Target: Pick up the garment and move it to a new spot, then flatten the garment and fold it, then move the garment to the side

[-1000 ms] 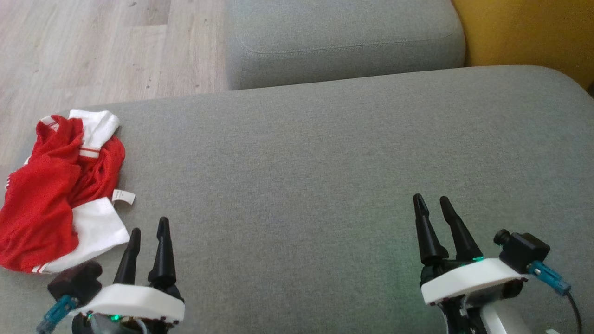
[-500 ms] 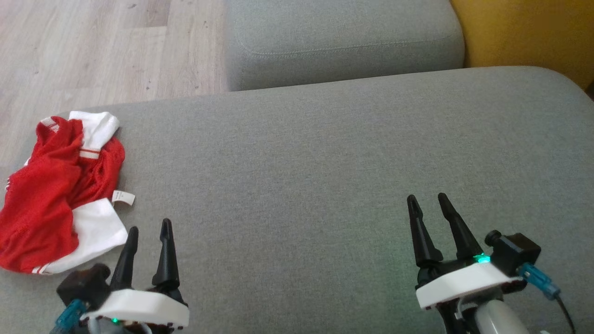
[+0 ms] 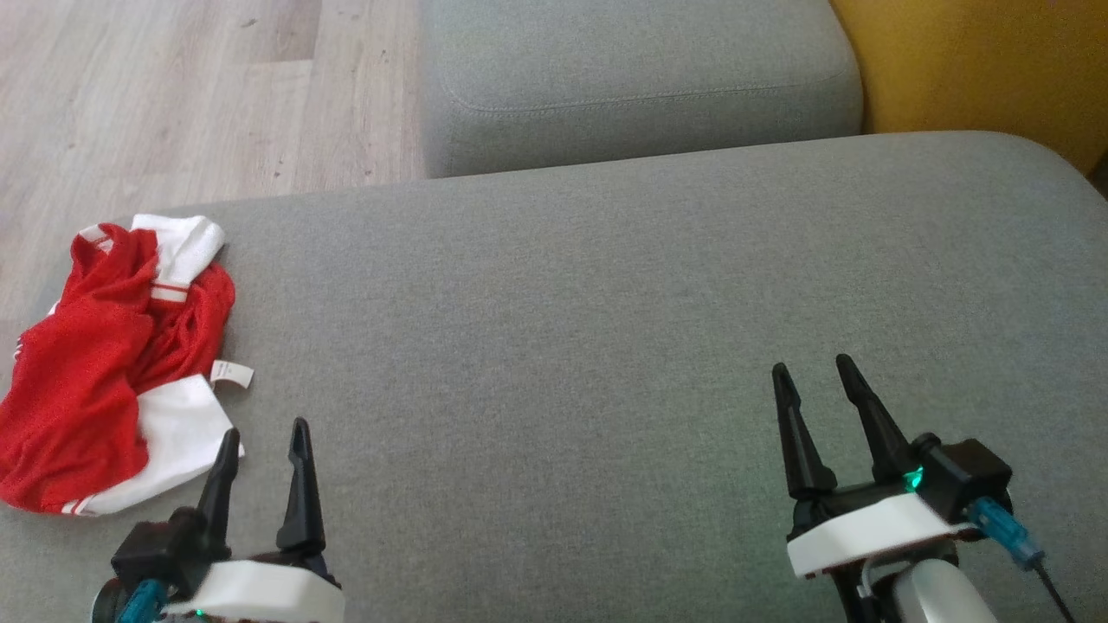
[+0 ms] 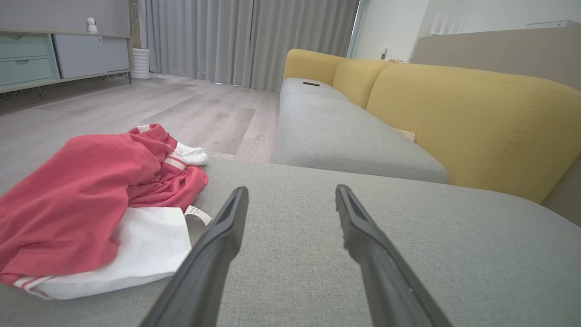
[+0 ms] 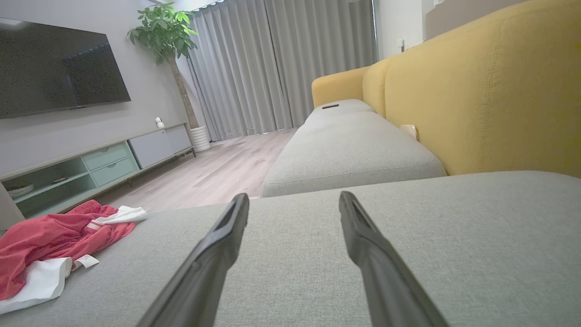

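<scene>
We see the red and white garment (image 3: 95, 381) crumpled at the left of the grey cushion (image 3: 554, 346), its folds hiding its own shape, and its left side runs off the picture edge in both wrist views; the print on its white label (image 3: 232, 374) is too small for us to read. In the head view the bottom edge cuts off the bodies of the left gripper (image 3: 265, 428) and the right gripper (image 3: 812, 363). On the far sofa seat (image 4: 327, 131) lies a small dark object (image 4: 311, 83), too small for us to tell what it is.
</scene>
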You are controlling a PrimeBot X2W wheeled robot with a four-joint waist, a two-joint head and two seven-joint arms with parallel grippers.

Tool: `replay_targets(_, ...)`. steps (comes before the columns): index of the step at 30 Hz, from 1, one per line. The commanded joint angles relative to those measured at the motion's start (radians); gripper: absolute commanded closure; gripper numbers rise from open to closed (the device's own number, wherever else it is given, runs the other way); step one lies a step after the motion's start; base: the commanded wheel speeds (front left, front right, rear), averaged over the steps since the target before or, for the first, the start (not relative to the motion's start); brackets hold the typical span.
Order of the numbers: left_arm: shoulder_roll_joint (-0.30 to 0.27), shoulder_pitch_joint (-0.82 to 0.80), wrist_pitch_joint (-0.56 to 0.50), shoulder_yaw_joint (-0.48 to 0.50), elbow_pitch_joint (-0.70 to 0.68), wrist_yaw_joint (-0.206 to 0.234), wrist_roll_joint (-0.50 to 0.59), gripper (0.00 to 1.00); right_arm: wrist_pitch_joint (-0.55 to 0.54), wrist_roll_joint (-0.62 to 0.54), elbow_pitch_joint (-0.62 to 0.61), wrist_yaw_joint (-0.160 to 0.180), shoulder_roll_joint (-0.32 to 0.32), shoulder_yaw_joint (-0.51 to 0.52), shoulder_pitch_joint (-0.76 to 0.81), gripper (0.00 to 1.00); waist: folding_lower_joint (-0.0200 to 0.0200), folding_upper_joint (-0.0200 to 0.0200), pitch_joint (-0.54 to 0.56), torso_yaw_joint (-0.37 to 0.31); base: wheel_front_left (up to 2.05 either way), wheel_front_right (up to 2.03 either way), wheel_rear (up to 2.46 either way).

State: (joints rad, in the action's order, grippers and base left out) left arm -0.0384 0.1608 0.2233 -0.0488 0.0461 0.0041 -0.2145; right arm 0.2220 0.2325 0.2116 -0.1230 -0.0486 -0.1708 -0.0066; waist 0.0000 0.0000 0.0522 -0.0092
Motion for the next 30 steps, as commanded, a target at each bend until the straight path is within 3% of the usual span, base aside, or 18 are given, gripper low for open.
replay_targets(1,-0.011,-0.032,0.017,0.036,-0.042,0.003,0.034,0.00,0.018,-0.034,-0.028,-0.007,-0.002,-0.022,-0.022,0.00,0.0000,0.0000,0.002,-0.001,0.00,0.00,0.00)
replay_targets(9,-0.012,-0.018,0.038,0.046,-0.046,0.001,0.118,0.00,0.040,-0.110,-0.016,-0.008,-0.002,-0.019,-0.018,0.00,0.0000,0.0000,0.010,-0.005,0.00,0.00,0.00)
replay_targets(30,-0.012,-0.015,0.038,0.053,-0.022,0.002,0.138,0.00,0.040,-0.120,0.015,-0.008,-0.002,0.020,-0.022,0.00,0.0000,0.0000,0.004,-0.005,0.00,0.00,0.00)
